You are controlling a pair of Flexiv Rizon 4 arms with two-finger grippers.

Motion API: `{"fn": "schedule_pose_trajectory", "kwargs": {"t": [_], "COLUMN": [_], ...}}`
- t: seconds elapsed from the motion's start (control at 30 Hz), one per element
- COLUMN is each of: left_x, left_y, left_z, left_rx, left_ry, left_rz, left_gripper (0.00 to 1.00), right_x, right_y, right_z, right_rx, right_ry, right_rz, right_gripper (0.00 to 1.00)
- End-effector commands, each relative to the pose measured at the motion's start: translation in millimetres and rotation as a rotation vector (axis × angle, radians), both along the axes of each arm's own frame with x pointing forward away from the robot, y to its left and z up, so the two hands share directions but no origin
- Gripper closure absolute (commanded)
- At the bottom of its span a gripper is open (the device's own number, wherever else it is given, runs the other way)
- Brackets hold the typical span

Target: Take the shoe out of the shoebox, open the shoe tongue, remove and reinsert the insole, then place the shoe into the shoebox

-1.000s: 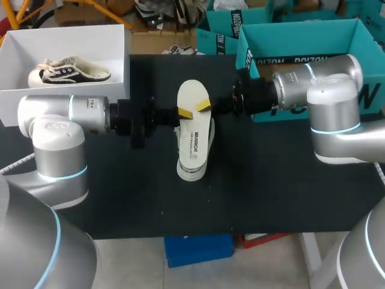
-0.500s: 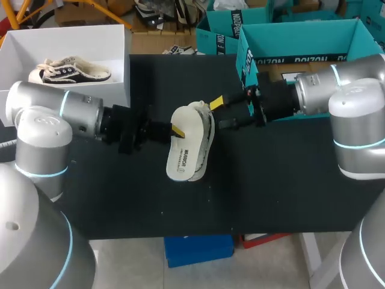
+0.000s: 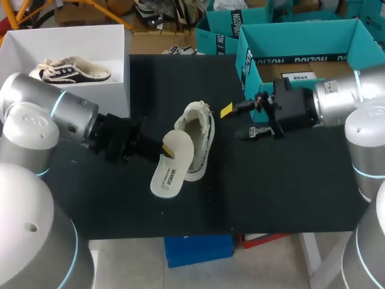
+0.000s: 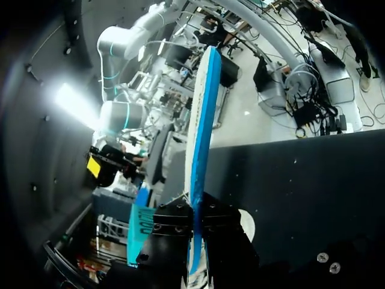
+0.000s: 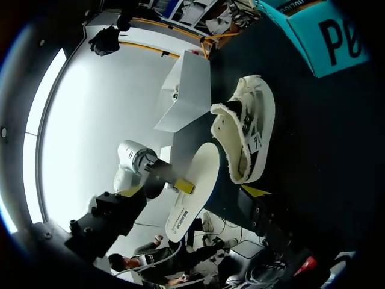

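Starting nearest the robot, what does it have in hand? asks the first.

The insole (image 3: 169, 168), answers the second. The left pincer (image 3: 167, 149) is pinching it by one long edge and holds it tilted, its far end close by the shoe's opening. Whether the two touch cannot be told. In the left wrist view the insole stands edge-on between the fingers.

And the shoe (image 3: 197, 139)?

It is out of any box, resting on the dark surface (image 3: 271, 180) just beyond the insole, with its mouth wide. So taking it out, opening the tongue and pulling the insole all look done.

The right pincer (image 3: 238, 122)?

It is spread and empty, hanging near the shoe's far side and touching nothing.

What is left, then?

Sliding the insole back in and boxing the shoe. The white box (image 3: 114, 42) at the far left already has another shoe (image 3: 69, 71) in it. The teal box (image 3: 301, 36) at the far right shows no shoe in the part that is visible. Which one is meant cannot be told.
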State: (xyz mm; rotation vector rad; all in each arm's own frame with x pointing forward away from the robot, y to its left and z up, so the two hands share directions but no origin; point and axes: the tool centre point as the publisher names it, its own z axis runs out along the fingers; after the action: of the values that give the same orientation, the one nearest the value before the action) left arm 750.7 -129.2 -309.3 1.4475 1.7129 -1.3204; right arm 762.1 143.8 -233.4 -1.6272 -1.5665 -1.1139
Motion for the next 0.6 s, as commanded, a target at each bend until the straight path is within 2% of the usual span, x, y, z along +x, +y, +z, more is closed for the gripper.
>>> {"fn": "schedule_pose_trajectory", "kwargs": {"t": [0.03, 0.47, 0.6], "left_x": [4.0, 0.2, -0.3], "left_y": [-1.0, -6.2, -6.8], "left_z": [-4.1, -11.2, -12.5], "left_rx": [0.008, 0.028, 0.052], "left_ry": [0.023, 0.040, 0.042], "left_rz": [-0.039, -0.102, -0.119], "left_gripper": [1.00, 1.00, 1.00], "right_x": [-21.2, -48.7, -49.8], "right_y": [-8.5, -21.3, -21.6], "right_z": [7.5, 17.5, 18.2], "right_rx": [-0.064, -0.115, -0.117], "right_ry": [-0.044, -0.031, -0.029], "right_rz": [-0.137, -0.230, -0.234], "right_gripper": [0.00, 0.00, 0.00]}}
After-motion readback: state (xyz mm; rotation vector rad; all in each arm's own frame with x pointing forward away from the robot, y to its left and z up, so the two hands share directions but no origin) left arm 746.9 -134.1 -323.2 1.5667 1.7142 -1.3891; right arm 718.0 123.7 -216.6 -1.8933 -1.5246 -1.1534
